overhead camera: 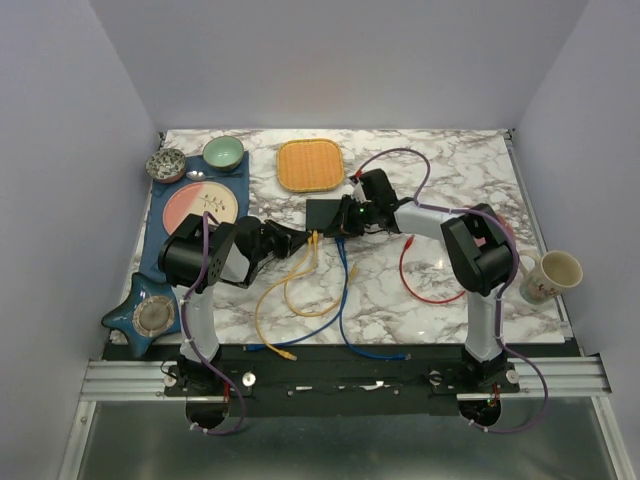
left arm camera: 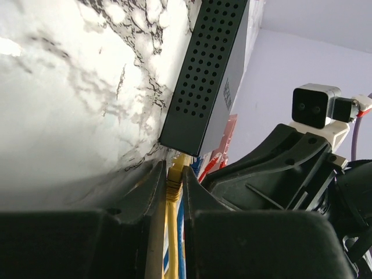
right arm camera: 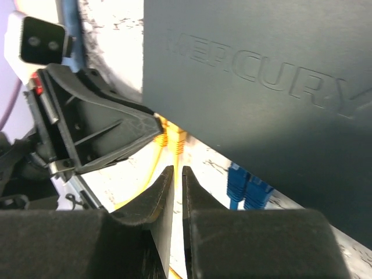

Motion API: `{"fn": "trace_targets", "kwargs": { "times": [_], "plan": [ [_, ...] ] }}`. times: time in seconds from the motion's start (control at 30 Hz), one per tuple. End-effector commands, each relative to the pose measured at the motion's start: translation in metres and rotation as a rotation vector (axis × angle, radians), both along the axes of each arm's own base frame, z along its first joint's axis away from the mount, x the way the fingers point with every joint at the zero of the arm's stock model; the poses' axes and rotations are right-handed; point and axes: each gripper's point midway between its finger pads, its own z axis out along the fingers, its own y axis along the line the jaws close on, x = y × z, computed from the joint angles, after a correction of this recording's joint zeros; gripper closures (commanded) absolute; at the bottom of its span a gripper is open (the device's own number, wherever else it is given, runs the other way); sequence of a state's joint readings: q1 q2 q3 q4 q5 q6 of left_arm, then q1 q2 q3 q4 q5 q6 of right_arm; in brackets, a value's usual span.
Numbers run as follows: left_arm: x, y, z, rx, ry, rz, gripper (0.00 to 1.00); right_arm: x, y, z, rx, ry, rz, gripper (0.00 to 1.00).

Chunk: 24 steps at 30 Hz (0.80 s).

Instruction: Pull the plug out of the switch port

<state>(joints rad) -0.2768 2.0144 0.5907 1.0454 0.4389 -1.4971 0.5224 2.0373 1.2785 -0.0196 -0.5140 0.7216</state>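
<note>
Plug [left arm camera: 174, 185] sits clamped in left claw [left arm camera: 172, 170], against switch [left arm camera: 203, 75].

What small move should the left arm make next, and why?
Probably draw the left gripper straight back from the switch, along the cable. Its jaws look closed on the yellow plug right at the port edge, and the plug is not yet out. The right gripper, jaws shut, sits by the same edge and may steady the switch.

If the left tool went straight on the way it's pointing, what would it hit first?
Probably the switch: the left tool, closed around the yellow cable, points across that cable at the switch's socket edge just ahead. Exact depth is unclear.
</note>
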Motion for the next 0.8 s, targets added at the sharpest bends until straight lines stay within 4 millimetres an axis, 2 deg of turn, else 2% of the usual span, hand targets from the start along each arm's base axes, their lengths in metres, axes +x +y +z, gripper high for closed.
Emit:
{"fn": "trace_targets", "kwargs": {
  "times": [0.0, 0.1, 0.13, 0.17, 0.27, 0.5, 0.77],
  "plan": [
    [-0.001, 0.002, -0.002, -0.006, 0.007, -0.008, 1.0, 0.004, -0.004, -0.02, -0.095, 0.027, -0.021, 0.83],
    [-0.006, 0.002, -0.005, -0.002, 0.019, -0.014, 1.0, 0.013, 0.0, -0.02, -0.105, 0.028, -0.023, 0.83],
    [-0.006, 0.002, -0.006, -0.003, 0.023, -0.015, 1.0, 0.013, 0.0, -0.028, -0.116, 0.047, -0.023, 0.83],
    [-0.007, 0.002, -0.007, -0.004, 0.026, -0.017, 1.0, 0.018, 0.003, -0.024, -0.111, 0.039, -0.024, 0.83],
    [-0.01, 0.002, -0.008, -0.003, 0.028, -0.027, 1.0, 0.021, 0.003, -0.032, -0.127, 0.055, -0.033, 0.83],
    [-0.029, 0.004, -0.02, 0.018, 0.068, -0.044, 1.0, 0.028, 0.006, -0.031, -0.12, 0.058, -0.05, 0.83],
    [-0.042, 0.004, -0.028, 0.038, 0.09, -0.064, 1.0, 0.033, 0.01, -0.025, -0.107, 0.046, -0.05, 0.83]
  ]
}}
